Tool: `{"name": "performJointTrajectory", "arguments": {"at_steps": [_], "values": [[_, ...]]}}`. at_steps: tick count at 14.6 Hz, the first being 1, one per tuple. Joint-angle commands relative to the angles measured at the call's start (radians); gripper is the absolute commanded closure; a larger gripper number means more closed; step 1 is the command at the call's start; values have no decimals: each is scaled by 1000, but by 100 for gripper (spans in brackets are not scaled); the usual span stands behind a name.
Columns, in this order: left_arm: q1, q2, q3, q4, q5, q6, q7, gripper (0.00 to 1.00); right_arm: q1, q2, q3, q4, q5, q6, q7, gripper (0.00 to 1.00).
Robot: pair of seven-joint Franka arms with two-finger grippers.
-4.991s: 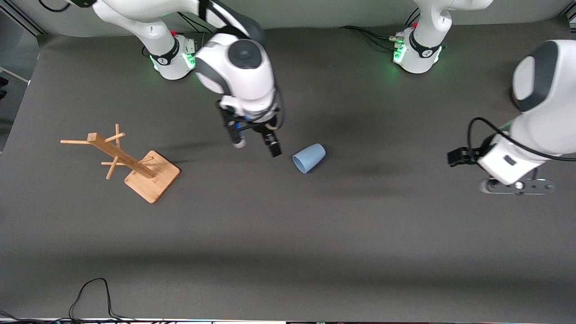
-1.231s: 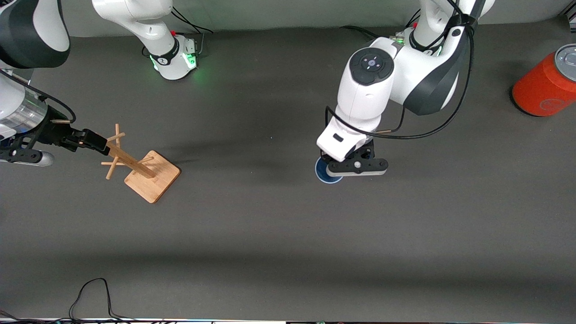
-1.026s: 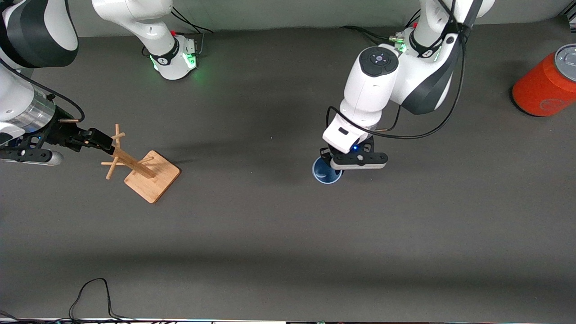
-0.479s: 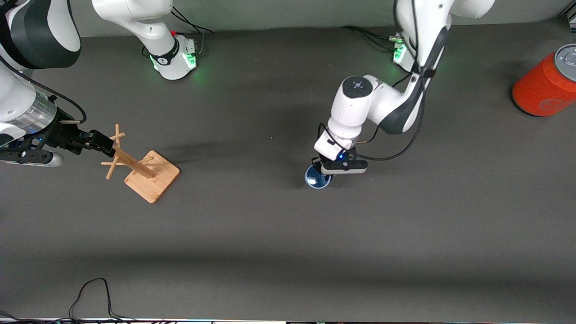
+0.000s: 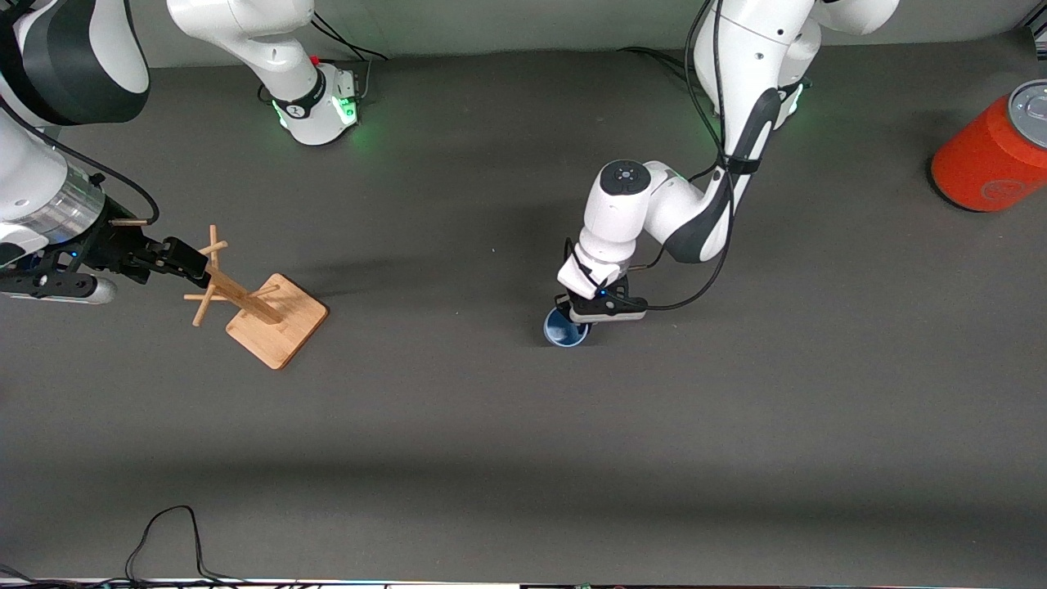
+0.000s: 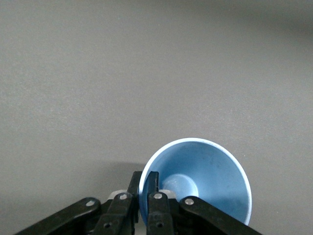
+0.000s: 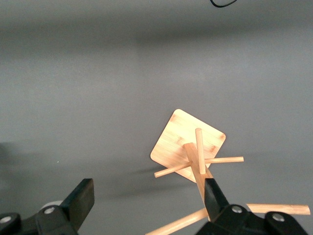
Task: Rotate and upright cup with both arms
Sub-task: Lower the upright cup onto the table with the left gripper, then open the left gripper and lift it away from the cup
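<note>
With the cup (image 5: pixel 564 330) upright at frame centre, clamped at its rim by the left gripper (image 5: pixel 590 315), release follows; the right gripper (image 5: pixel 176 260), spread and empty, waits above the wooden rack (image 5: pixel 245 300).

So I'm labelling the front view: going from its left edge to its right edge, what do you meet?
right gripper → wooden mug tree → cup, gripped at its rim by the left gripper → orange can
</note>
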Motion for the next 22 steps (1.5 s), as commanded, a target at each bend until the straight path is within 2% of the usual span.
{"name": "performJointTrajectory", "arguments": {"at_steps": [1, 2, 3, 4, 5, 9, 15, 18, 22], "values": [[-22, 28, 13, 26, 26, -10, -41, 100, 7, -11, -6, 7, -5, 13, -16, 0], [-20, 28, 13, 26, 31, -12, -41, 100, 7, -11, -8, 18, -5, 13, -16, 0], [-19, 28, 13, 28, 33, -12, -40, 83, 7, -9, -12, 21, -5, 13, -19, 0], [-17, 28, 13, 26, 33, -13, -38, 56, 4, -9, -15, 24, -5, 13, -19, 0], [-17, 27, 15, 28, 36, -15, -37, 1, 4, -11, -15, 30, -5, 12, -21, 0], [-19, 14, 13, 40, 40, -41, -37, 0, -1, -25, -15, 43, -2, -5, -24, 0], [-25, -7, 2, 224, 40, -359, -26, 0, -2, -37, -23, 42, -9, -18, -54, 0], [16, -82, -1, 253, -6, -508, 116, 0, 1, -37, -38, 47, -9, -34, -77, 0], [110, -235, 11, 258, -153, -709, 368, 0, 2, -35, -37, 50, -9, -68, -99, 0]]}}
